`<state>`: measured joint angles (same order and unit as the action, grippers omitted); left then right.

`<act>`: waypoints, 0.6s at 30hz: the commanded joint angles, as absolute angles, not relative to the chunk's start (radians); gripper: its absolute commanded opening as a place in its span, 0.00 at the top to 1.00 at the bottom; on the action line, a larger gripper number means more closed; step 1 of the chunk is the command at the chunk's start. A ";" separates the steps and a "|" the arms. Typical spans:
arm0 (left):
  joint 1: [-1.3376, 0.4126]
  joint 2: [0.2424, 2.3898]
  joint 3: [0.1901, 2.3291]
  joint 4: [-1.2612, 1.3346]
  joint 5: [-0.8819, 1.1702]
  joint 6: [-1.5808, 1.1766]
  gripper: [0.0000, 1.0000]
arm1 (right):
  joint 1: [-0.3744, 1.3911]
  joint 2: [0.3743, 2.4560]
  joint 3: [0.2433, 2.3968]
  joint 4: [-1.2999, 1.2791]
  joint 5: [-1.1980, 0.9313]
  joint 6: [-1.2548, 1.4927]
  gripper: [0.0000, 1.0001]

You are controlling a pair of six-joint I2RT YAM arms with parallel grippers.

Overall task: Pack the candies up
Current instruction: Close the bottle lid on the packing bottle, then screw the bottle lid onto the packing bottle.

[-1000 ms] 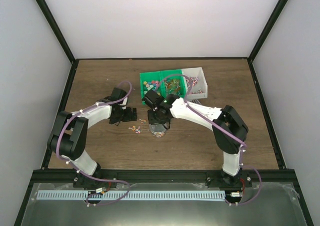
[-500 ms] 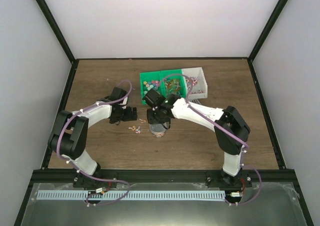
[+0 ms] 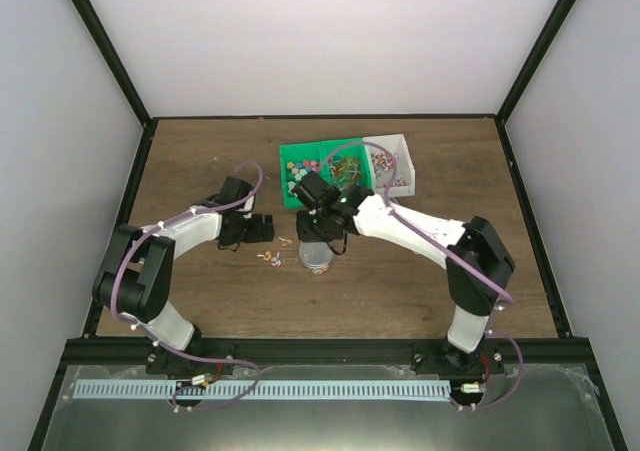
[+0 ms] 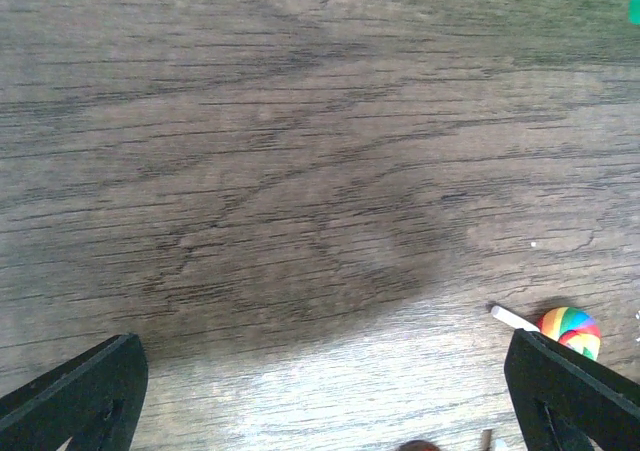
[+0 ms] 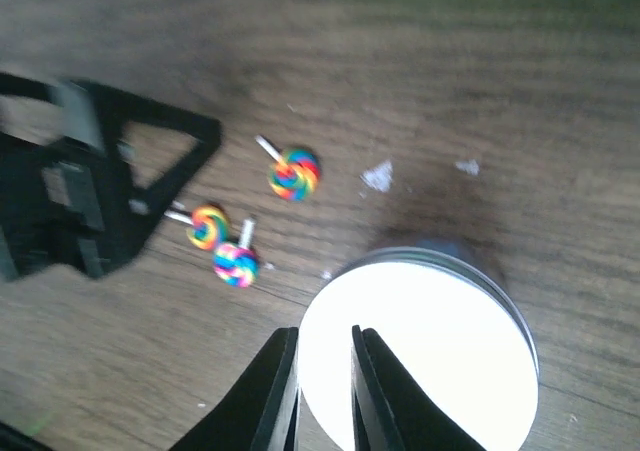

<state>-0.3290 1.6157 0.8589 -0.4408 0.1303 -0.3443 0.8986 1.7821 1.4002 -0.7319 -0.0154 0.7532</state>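
The candies on the table are three rainbow swirl lollipops (image 5: 294, 174), (image 5: 208, 226), (image 5: 237, 264), lying close together left of a round jar (image 5: 430, 361) with a bright white top. More small bright candies (image 3: 305, 171) fill a green bin. My right gripper (image 5: 323, 336) hangs over the jar's left rim, open only a narrow gap, with nothing between its fingers. My left gripper (image 4: 320, 401) stands wide open low over bare wood, and one lollipop (image 4: 571, 329) lies just beside its right finger. In the top view the lollipops (image 3: 268, 258) lie between the left gripper (image 3: 268, 229) and the jar (image 3: 317, 258).
A green bin (image 3: 288, 158) and a white bin (image 3: 405, 151) stand side by side at the back centre, both holding small items. White crumbs (image 5: 378, 176) lie on the wood behind the jar. Black frame rails edge the table.
My right gripper has shifted back from the jar toward the bins, so more of the jar shows. The left arm and the lollipops have not moved.
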 commanded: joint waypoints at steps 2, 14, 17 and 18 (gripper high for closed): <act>-0.352 1.606 0.795 -0.462 0.186 -0.384 0.00 | 0.881 1.677 1.449 -0.707 0.055 0.768 0.83; -0.405 1.549 0.741 -0.462 0.161 -0.431 0.00 | 0.863 1.706 1.228 -0.633 -0.009 0.815 0.82; -0.405 1.540 0.743 -0.466 0.153 -0.416 0.00 | 0.862 1.716 1.261 -0.647 -0.009 0.819 0.83; -0.405 1.534 0.743 -0.464 0.148 -0.413 0.00 | 0.862 1.705 1.267 -0.645 -0.008 0.820 0.82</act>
<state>-0.4004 1.5356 0.7715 -0.3969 0.1432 -0.4061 0.8658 1.7100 1.2221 -0.6495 -0.0116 0.8043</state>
